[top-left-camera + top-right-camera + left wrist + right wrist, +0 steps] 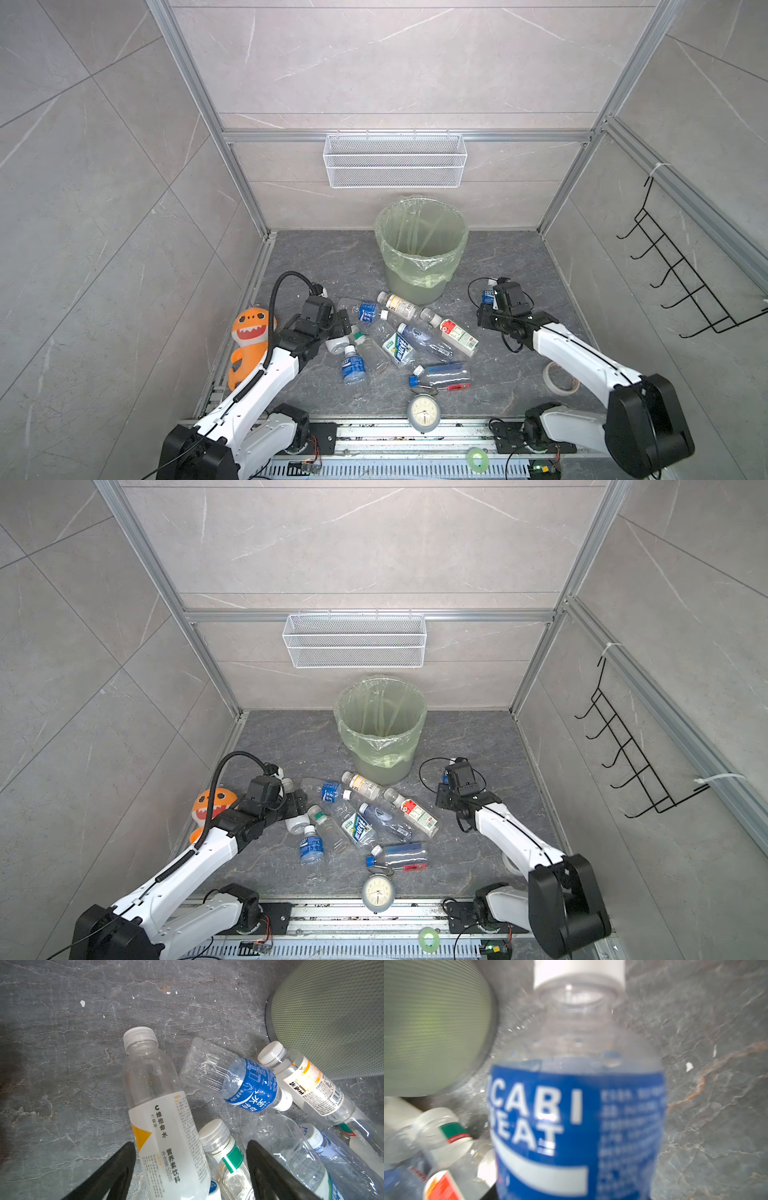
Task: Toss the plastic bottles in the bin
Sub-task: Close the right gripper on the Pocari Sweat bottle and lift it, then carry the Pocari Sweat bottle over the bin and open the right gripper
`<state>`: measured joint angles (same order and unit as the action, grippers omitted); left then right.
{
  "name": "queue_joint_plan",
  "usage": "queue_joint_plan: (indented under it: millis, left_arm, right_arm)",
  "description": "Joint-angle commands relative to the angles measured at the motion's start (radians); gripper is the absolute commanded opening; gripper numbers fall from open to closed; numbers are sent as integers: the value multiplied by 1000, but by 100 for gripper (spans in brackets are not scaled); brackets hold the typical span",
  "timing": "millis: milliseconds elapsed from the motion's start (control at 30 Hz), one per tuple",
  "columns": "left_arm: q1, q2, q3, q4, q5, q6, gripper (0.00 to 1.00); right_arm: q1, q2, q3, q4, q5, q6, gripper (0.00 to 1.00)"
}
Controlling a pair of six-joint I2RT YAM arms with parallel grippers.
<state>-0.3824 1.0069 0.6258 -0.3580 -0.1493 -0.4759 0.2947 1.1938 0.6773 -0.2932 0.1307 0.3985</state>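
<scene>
1. R gripper [494, 300] is clamping a blue-label btl [577, 1126] by its body, w/ the white cap pointing away from the wrist. The jaws are not showing in the R wrist view, since the btl is filling it. The btl is sitting low, right of the bin [415, 289], near its base but apart from it. Whether it is off the floor [324, 266] cannot be told.

2. L gripper [191, 1144] is standing w/ jaws well apart and gripping nothing, low over the left side of the btl pile [407, 336]. The jaws are straddling a white-label btl [166, 1136] and the neck of a green-banded btl [226, 1151]. One jaw is lying against the white-label btl's side. Contact at the other jaw cannot be told.

3. The btl pile is lying on the floor between the arms, in front of the bin. An orange-and-white-label btl [311, 1088] is lying just beside the bin base.

4. Edges and room:
- The bin is standing near the back wall [311, 203], mouth up, w/ the bag folded over its rim.
- Bare floor is showing left of the bin, and right of the R gripper up to the side wall.
- A plush shark [249, 332] is lying at the floor's left edge, beside the L arm.
- An alarm clock [424, 411] is sitting at the front edge.
- A tape roll [561, 378] is lying partly under the R arm.
</scene>
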Motion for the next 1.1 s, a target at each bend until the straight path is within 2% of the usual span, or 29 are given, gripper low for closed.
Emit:
queue_joint_plan:
  millis: [0, 367, 500, 633, 767, 900, 967, 1000, 1067]
  left_arm:
    - [-12, -18, 1, 22, 19, 21, 86]
    - [-36, -75, -7, -5, 5, 33, 84]
    - [-40, -82, -2, -15, -3, 32, 84]
    - [-42, -82, 9, -29, -24, 34, 84]
    - [-44, -90, 11, -33, -24, 36, 84]
    - [-44, -95, 7, -32, -13, 41, 84]
    - [-44, -98, 6, -33, -8, 39, 84]
    - [-44, -100, 4, -33, -9, 37, 84]
    - [-45, -111, -2, -35, -13, 36, 84]
  right_arm:
    - [33, -120, -56, 84, 48, -35, 38]
    - [190, -409, -111, 100, 155, -99, 37]
    - [264, -450, -10, 25, 197, -126, 37]
    - [347, -421, 152, -24, 223, -152, 39]
    - [392, -264, 421, -109, 240, -154, 38]
    - [391, 34, 846, -316, 235, -103, 38]
    - [391, 161, 985, -323, 229, -107, 39]
    - [390, 239, 1063, -328, 245, -119, 46]
    - [363, 419, 1273, -421, 270, -113, 71]
